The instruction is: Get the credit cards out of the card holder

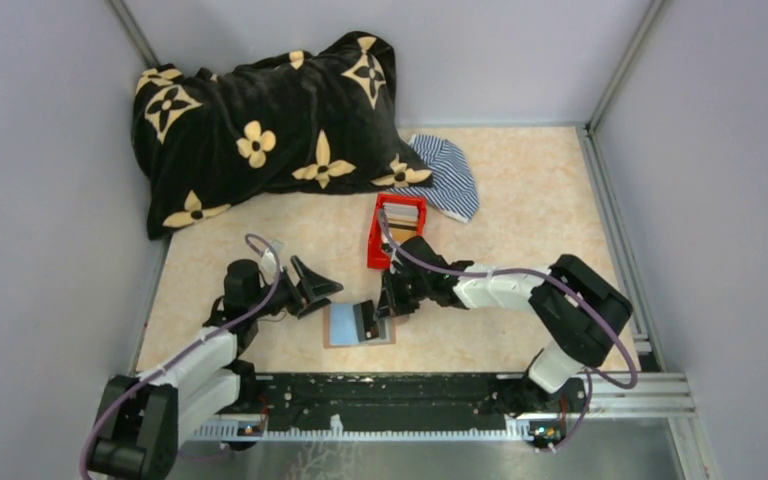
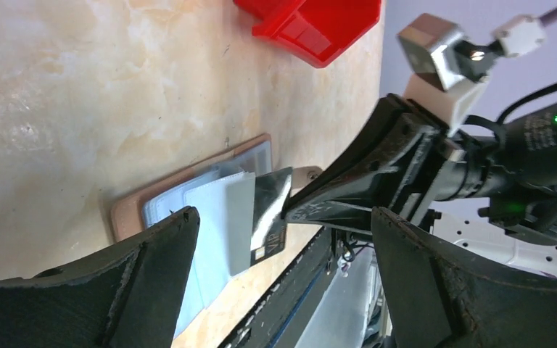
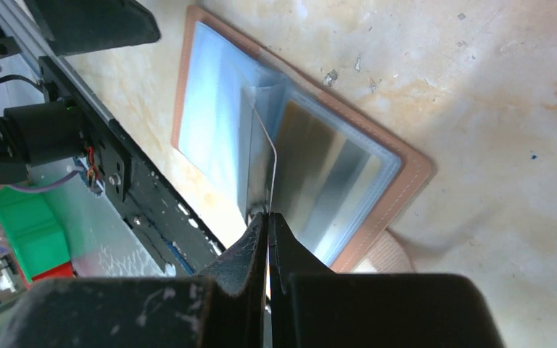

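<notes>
The card holder (image 1: 345,324) lies open flat on the table near the front edge, with a reddish-brown rim (image 3: 406,174) and pale blue clear pockets. My right gripper (image 1: 385,305) is shut on a dark grey credit card (image 2: 268,217). The card sticks partly out of the holder's pockets and shows edge-on (image 3: 274,156) in the right wrist view, running into the closed fingertips (image 3: 255,230). My left gripper (image 1: 315,285) is open just left of the holder, with nothing between its fingers (image 2: 167,254). A light card or sleeve (image 2: 221,210) lies beside the grey card.
A red open-top box (image 1: 395,230) stands behind the right gripper. A black flowered cushion (image 1: 260,130) and a striped cloth (image 1: 450,175) lie at the back. The black base rail (image 1: 390,395) runs along the near edge, close to the holder.
</notes>
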